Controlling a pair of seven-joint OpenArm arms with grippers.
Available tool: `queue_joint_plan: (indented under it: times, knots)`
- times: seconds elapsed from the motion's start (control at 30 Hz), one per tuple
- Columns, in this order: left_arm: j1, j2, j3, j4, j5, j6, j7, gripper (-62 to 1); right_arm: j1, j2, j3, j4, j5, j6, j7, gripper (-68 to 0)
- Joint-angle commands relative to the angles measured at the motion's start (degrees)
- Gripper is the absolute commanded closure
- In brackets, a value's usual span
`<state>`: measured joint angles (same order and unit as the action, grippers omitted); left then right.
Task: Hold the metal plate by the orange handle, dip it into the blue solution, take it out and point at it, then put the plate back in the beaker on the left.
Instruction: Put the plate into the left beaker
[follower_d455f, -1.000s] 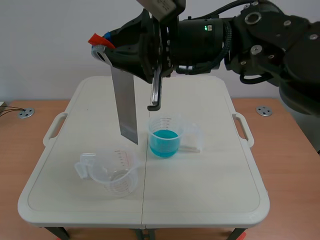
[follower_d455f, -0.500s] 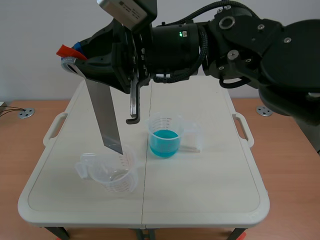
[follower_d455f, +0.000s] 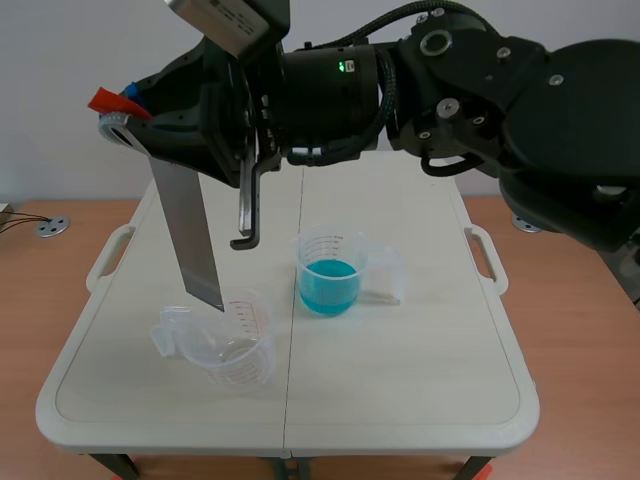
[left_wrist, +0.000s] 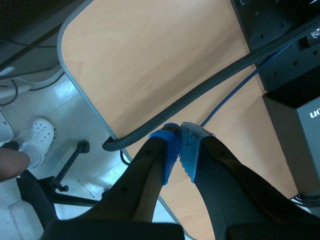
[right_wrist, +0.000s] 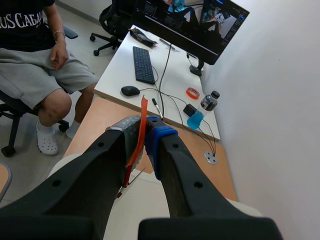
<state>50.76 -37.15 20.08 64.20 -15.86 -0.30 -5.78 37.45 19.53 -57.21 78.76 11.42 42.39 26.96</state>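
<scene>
My right gripper (follower_d455f: 128, 108) reaches in from the right, high over the table's left side. It is shut on the orange handle (follower_d455f: 104, 99) of the metal plate (follower_d455f: 188, 232). The plate hangs down, slightly tilted, with its lower corner just above the rim of the empty clear beaker (follower_d455f: 226, 346) at the front left. The beaker of blue solution (follower_d455f: 328, 272) stands to the right of the plate, near the table's middle. In the right wrist view the orange handle (right_wrist: 141, 131) is pinched between the pads of the right gripper (right_wrist: 144, 126). My left gripper (left_wrist: 179, 144) is shut on nothing, away from the table.
The white folding table (follower_d455f: 420, 380) stands on a wooden desk (follower_d455f: 585, 300). A black hooked part (follower_d455f: 246, 205) hangs from the right arm between the plate and the blue beaker. A thick black cable (left_wrist: 210, 85) lies ahead of the left gripper. A person (right_wrist: 35, 65) sits beyond the desk.
The right arm has swung to the left with the plate, carrying it from beside the blue beaker to over the empty beaker. The beakers have not moved.
</scene>
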Motion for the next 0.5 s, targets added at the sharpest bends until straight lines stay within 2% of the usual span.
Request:
queue_joint_plan:
  times: [0.0, 0.47]
  knots:
    - [0.5, 0.3, -0.1, 0.3, 0.0, -0.5, -0.2, -3.0, 1.7, -0.2, 0.1, 0.8, 1.0, 0.3, 1.0, -1.3]
    - [0.5, 0.3, -0.1, 0.3, 0.0, -0.5, -0.2, -3.0, 1.6, -1.7, -0.4, -2.0, 0.8, 0.3, 0.4, -1.3]
